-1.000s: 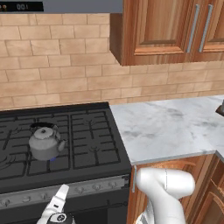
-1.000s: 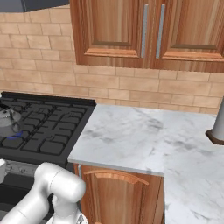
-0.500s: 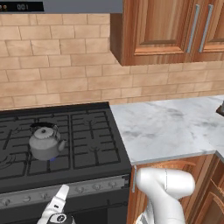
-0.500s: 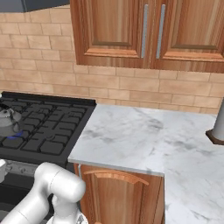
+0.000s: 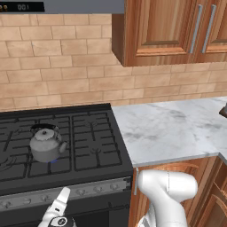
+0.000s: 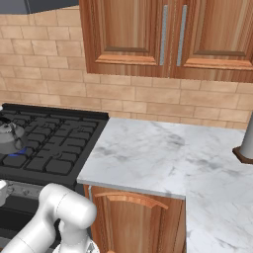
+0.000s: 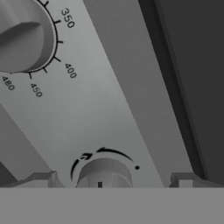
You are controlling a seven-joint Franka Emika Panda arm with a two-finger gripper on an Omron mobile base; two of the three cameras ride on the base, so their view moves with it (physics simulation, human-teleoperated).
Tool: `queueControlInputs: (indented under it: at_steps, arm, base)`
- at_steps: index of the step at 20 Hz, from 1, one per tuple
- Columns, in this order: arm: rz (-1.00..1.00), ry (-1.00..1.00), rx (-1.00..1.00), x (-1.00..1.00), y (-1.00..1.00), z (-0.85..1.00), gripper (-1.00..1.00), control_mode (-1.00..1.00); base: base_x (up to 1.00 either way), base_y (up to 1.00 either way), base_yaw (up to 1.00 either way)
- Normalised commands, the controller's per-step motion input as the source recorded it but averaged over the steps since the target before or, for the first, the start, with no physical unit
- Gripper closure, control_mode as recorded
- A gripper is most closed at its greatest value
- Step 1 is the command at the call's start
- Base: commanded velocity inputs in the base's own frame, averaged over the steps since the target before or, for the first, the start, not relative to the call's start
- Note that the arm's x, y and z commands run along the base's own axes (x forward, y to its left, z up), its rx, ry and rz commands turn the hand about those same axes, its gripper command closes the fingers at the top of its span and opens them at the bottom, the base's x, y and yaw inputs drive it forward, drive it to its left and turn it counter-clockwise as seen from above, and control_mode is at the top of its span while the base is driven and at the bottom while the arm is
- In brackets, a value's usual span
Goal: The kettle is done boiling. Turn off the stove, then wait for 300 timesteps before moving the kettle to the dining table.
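Observation:
The grey kettle (image 5: pixel 45 143) sits upright on the left grates of the black stove (image 5: pixel 91 133), with a small blue flame under it. It also shows at the left edge of the right base view, kettle (image 6: pixel 9 138) on stove (image 6: pixel 57 143). My gripper (image 5: pixel 64 195) is low in front of the silver knob strip (image 5: pixel 95 189). In the hand view my gripper (image 7: pixel 113 180) is open, one fingertip on each side of a small round knob (image 7: pixel 104 171), not touching it. The dining table is out of view.
A larger dial (image 7: pixel 22 35) with temperature numbers is up-left of the small knob. Right of the stove lies a marble counter (image 5: pixel 177 128) with a grey object (image 6: pixel 245 143) at its right end. Wooden cabinets (image 5: pixel 177 31) hang above, and a brick wall is behind.

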Motion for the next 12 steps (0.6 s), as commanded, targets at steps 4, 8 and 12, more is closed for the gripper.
queueControlInputs:
  at_steps: [4,8,12]
  arm:
    - [0.01,0.0,0.0,0.21,0.05,-0.18,1.0,-1.0]
    - [0.01,0.0,0.0,0.22,0.04,-0.14,1.0,-1.0]
    - [0.0,0.0,0.0,0.11,0.02,-0.05,1.0,-1.0]
  base:
    - [0.0,0.0,0.0]
    - [0.0,0.0,0.0]
    - [0.0,0.0,0.0]
